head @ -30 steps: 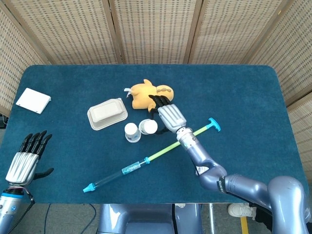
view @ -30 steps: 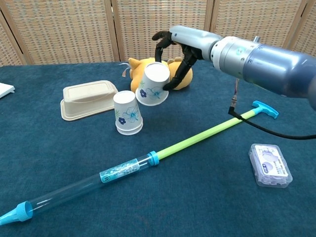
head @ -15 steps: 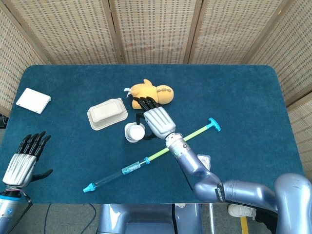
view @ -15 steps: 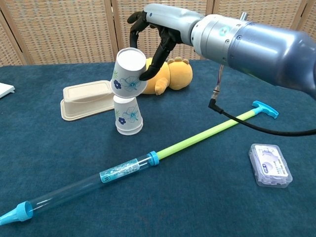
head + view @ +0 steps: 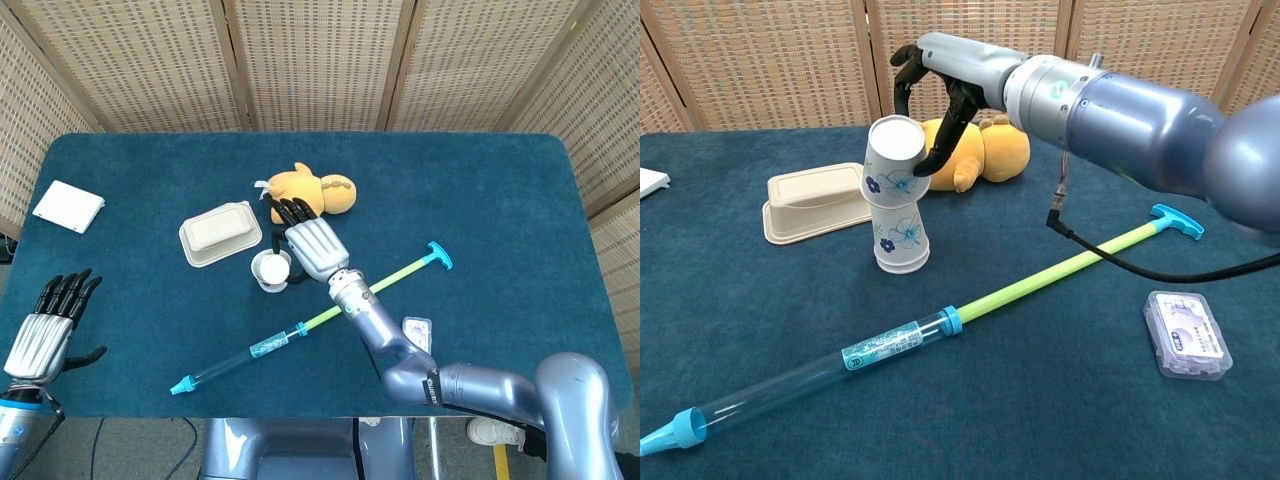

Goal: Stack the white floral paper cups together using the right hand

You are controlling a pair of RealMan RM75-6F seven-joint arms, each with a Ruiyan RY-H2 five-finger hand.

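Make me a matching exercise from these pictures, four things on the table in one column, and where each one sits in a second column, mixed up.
Things:
1. held cup
2. standing cup
3. takeout box
4. plastic case

Places:
A. left of the cups, lid closed
B. upside down on the cloth, under the other cup
C. alone, right of the long green and clear tube
D. tilted in the right hand

Pairs: 1-D, 2-B, 3-A, 4-C

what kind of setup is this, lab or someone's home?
Likely a lab test bench: a table under blue cloth, woven screens closing off the back, and unrelated props laid out, such as a plush toy, a long syringe-like tube and a takeout box.
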